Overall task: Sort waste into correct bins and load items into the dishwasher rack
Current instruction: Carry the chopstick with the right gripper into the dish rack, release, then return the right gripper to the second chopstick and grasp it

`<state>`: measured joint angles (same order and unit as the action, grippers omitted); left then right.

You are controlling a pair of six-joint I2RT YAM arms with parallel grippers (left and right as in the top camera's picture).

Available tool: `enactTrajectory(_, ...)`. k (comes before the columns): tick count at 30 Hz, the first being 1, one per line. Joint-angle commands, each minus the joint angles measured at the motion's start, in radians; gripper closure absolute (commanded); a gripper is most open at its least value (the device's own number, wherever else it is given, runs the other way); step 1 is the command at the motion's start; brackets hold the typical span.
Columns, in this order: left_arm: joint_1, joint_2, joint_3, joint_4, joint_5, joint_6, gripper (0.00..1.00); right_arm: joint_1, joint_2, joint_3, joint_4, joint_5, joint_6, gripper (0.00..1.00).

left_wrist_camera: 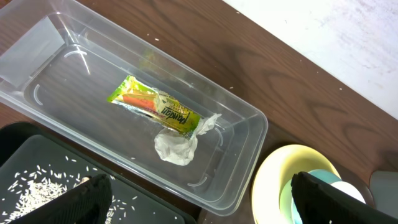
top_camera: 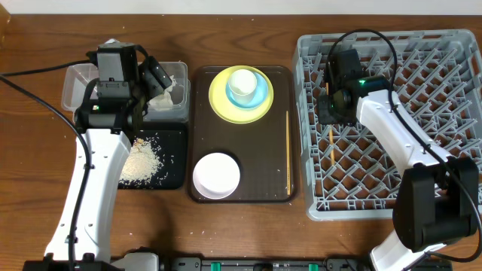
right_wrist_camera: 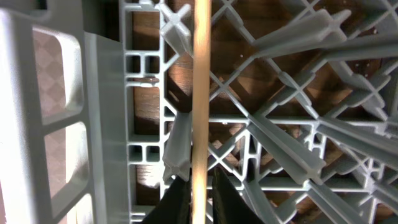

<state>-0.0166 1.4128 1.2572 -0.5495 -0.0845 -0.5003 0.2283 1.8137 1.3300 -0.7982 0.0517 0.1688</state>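
Note:
The yellow-green snack wrapper [left_wrist_camera: 155,106] and the crumpled white tissue [left_wrist_camera: 177,147] lie in the clear tub [left_wrist_camera: 245,134]. My left gripper [left_wrist_camera: 199,200] is open and empty above the tub's near corner [top_camera: 160,84]. Rice crumbs [top_camera: 140,161] lie in the black tray [top_camera: 175,162]. My right gripper [right_wrist_camera: 200,194] is shut on a wooden chopstick [right_wrist_camera: 200,87], low over the rack's left side [top_camera: 330,147]. The grey dishwasher rack [top_camera: 422,150] is at right. A second chopstick [top_camera: 287,150] lies on the brown tray.
The brown serving tray [top_camera: 199,128] holds the yellow plate [top_camera: 218,104] with the light blue bowl [top_camera: 260,92] and white cup [top_camera: 242,81] stacked on it. A white-inside bowl [top_camera: 217,175] sits at its front. Rack pegs surround the right gripper.

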Motion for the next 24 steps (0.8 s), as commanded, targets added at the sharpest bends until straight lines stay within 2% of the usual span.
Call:
enactTrajectory(1, 0.005, 0.005, 0.015, 0.001, -0.005, 0.003, 0.05, -0.012, 0.006, 0.012, 0.002, -0.008, 0.0, 0.85)
enactTrajectory(5, 0.005, 0.005, 0.015, 0.001, -0.005, 0.003, 0.05, -0.012, -0.03, 0.034, -0.009, -0.008, -0.013, 0.75)
enactTrajectory(10, 0.005, 0.005, 0.015, 0.001, -0.005, 0.003, 0.05, 0.013, -0.11, 0.078, -0.06, -0.104, -0.009, 0.75)
enactTrajectory(16, 0.005, 0.005, 0.015, 0.001, -0.005, 0.003, 0.05, 0.143, -0.2, 0.078, -0.062, -0.16, 0.072, 0.77)
enactTrajectory(20, 0.005, 0.005, 0.015, 0.001, -0.005, 0.003, 0.05, 0.263, -0.194, 0.075, -0.063, -0.072, 0.171, 0.78)
enactTrajectory(22, 0.005, 0.005, 0.015, 0.001, -0.005, 0.003, 0.05, 0.32, -0.176, 0.074, -0.084, 0.021, 0.275, 0.74)
enactTrajectory(24, 0.005, 0.005, 0.015, 0.001, -0.005, 0.003, 0.05, 0.375, -0.148, 0.074, -0.089, 0.072, 0.31, 0.71)
